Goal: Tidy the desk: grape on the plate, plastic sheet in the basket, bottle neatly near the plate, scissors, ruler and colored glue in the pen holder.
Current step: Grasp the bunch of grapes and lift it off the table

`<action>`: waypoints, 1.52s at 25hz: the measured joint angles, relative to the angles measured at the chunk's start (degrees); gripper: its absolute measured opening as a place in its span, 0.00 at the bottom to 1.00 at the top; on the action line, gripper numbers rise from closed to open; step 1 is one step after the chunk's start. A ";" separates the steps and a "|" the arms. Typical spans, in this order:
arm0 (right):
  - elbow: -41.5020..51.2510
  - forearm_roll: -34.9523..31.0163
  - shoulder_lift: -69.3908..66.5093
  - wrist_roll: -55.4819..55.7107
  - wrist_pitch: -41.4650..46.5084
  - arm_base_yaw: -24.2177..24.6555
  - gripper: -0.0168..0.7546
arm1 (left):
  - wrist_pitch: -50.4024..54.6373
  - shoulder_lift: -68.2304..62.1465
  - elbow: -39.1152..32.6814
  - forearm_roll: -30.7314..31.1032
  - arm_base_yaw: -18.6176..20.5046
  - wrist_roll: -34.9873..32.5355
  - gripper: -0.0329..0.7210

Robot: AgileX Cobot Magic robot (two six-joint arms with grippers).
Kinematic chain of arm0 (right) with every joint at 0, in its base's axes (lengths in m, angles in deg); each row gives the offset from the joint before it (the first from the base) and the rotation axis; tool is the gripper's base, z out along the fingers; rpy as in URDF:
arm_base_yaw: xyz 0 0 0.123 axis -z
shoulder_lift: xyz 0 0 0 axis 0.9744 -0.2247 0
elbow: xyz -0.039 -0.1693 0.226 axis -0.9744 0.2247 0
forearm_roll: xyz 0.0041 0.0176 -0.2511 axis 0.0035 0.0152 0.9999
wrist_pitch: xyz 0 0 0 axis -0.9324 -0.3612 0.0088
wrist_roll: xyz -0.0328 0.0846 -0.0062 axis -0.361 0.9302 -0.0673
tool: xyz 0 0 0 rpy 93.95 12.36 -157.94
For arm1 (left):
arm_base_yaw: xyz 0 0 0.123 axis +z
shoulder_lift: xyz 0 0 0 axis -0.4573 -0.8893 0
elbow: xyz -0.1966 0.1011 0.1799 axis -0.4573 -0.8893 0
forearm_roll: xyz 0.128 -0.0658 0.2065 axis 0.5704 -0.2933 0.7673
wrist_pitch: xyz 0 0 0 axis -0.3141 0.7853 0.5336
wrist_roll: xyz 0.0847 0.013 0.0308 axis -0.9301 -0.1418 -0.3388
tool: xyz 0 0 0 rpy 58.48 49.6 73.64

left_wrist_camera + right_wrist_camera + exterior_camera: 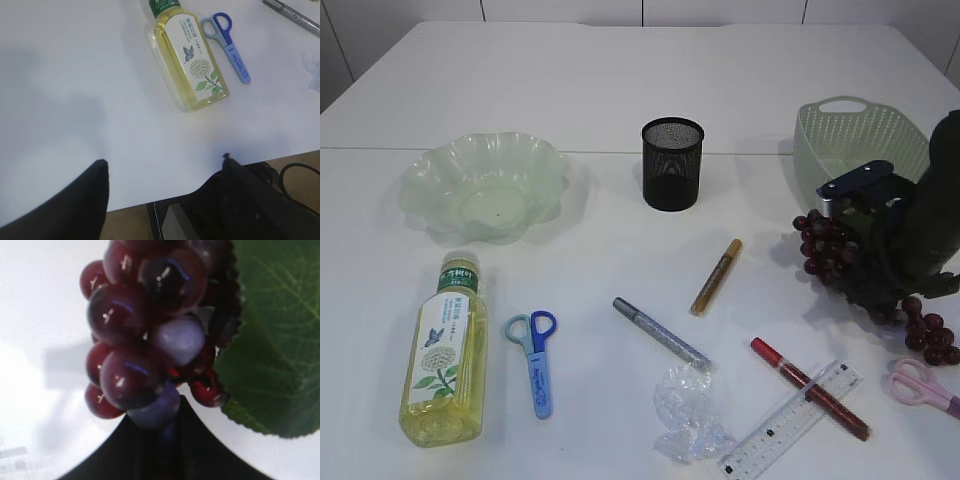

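Note:
My right gripper (855,235) is shut on the dark red grape bunch (823,247) with its green leaf, in front of the basket (850,135). Up close, berries (140,325) are pinched between the right gripper (165,420) jaws. The green plate (420,180) is empty at the far left, with the bottle (445,350) lying in front of it. Blue scissors (535,360), crumpled plastic sheet (688,410), ruler (790,420), pink scissors (920,385) and gold (716,277), silver (660,332) and red (810,388) glue lie on the table. My left gripper (164,160) hangs open over the table's near edge.
The black mesh pen holder (672,163) stands upright at the centre back. In the left wrist view the bottle (187,55) and blue scissors (227,42) lie well beyond the open fingers. The red glue rests across the ruler.

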 joint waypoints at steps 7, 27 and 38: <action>-4.03 -1.91 -0.09 1.85 9.84 0.00 0.14 | 0.00 0.00 0.00 0.00 0.00 0.00 0.70; -4.52 -3.83 8.70 2.97 19.77 0.00 0.14 | 0.00 0.00 0.00 0.00 0.00 0.00 0.70; -4.97 -4.76 15.57 6.05 24.73 0.00 0.14 | -0.48 0.00 0.00 -1.01 0.00 0.00 0.70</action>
